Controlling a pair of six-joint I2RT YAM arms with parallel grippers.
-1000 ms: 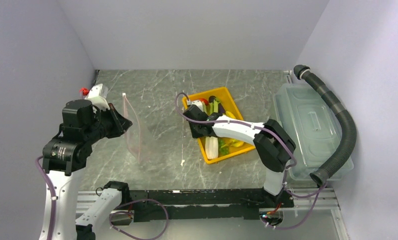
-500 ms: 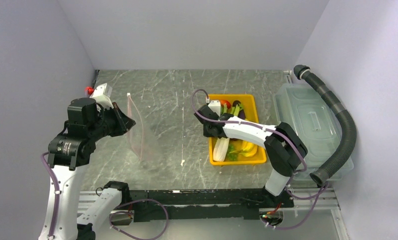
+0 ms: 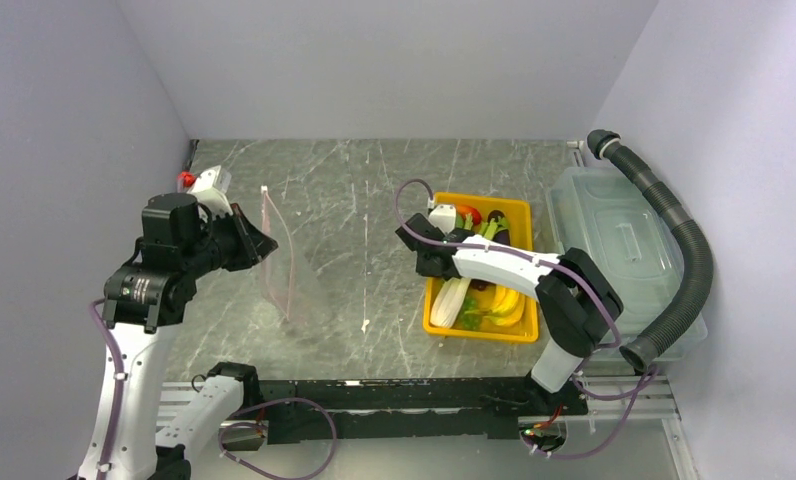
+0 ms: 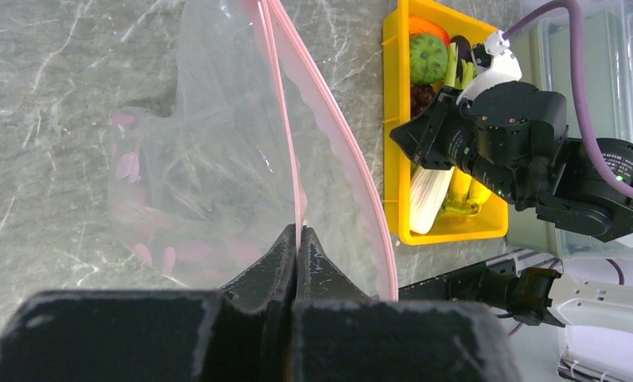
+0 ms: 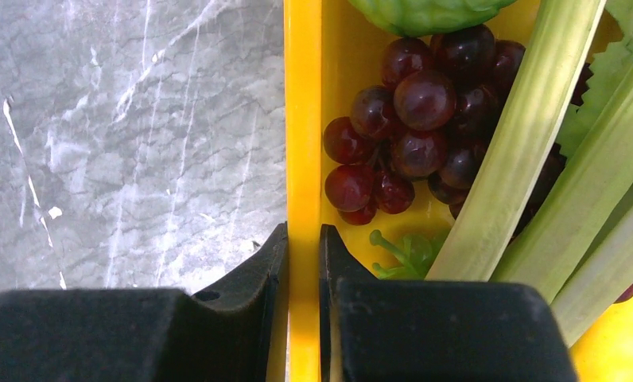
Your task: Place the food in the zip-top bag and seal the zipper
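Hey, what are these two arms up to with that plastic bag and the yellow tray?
The left gripper is shut on the pink zipper of the clear zip-top bag, whose mouth gapes open. The right gripper is pinching the rim of the yellow tray, which holds the toy food: grapes, celery and more. Nothing is in the bag yet.

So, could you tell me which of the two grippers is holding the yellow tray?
The right gripper: it pinches the yellow tray's wall beside the purple grapes, whereas the left gripper holds the zip-top bag by its mouth.
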